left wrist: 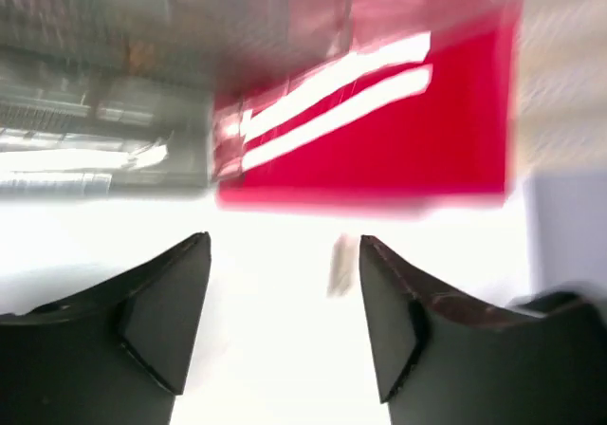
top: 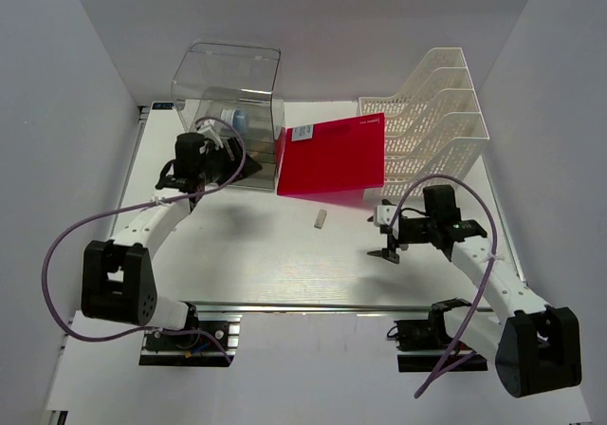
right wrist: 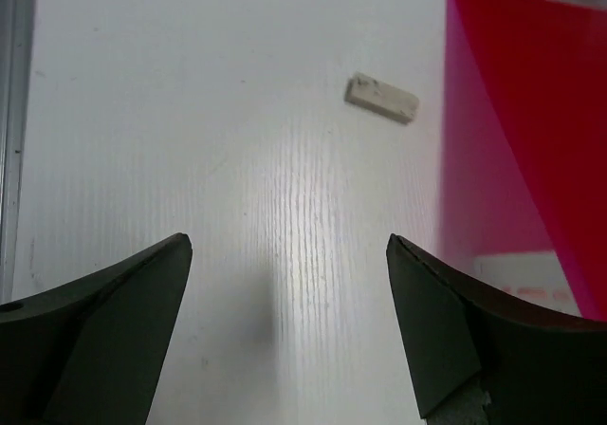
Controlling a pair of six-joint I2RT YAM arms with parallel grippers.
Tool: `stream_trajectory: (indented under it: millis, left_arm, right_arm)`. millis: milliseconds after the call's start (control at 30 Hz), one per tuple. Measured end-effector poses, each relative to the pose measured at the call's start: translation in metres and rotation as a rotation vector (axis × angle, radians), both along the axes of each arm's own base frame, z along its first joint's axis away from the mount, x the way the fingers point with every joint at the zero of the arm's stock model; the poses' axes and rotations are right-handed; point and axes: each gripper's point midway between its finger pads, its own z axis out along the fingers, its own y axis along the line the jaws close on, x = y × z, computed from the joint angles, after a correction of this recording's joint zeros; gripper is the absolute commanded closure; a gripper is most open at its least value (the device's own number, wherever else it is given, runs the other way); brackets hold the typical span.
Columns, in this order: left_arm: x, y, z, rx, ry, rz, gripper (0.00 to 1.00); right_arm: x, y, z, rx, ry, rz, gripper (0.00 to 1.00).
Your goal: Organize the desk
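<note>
Top view: we log the flat white matte counter [top: 285,264] spanning the enclosure, with its silver aluminium rail [top: 313,304] on the near edge by the arm bases. At the back stand a clear plastic box [top: 228,69] on the left and a white mesh file rack [top: 441,112] on the right, with a glossy red rectangular folder [top: 332,155] between them. A small pale rectangular eraser [top: 321,219] lies apart, just before the folder. The left claw [top: 216,162] is beside the box. The right claw [top: 389,251] points left, right of centre.

Left wrist: blurred. The claw [left wrist: 285,292] is released and holds nothing; the folder [left wrist: 379,150] and eraser [left wrist: 341,264] lie ahead.

Right wrist: the claw [right wrist: 285,292] is spread wide and holds nothing above bare counter [right wrist: 190,112]. The eraser [right wrist: 381,98] lies beyond it and the folder [right wrist: 531,140] to the right.
</note>
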Motion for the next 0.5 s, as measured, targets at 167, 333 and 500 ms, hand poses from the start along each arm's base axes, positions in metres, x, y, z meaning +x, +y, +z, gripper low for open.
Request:
stream_trajectory:
  millis: [167,333,500]
  left_arm:
    - [-0.056,0.011,-0.033,0.136,-0.012,-0.113,0.19]
    - [-0.078,0.031,0.006,0.233,-0.226,-0.062,0.19]
    - [-0.090,0.068,0.076,0.319,-0.510,0.148,0.17]
  right_arm:
    - [-0.008,0.031,-0.008,-0.064,-0.056,0.210,0.18]
    - [0.019,0.067,-0.027,-0.235,-0.122,0.405,0.27]
    - [0.046,0.100,-0.047,-0.404,-0.197,0.552,0.31]
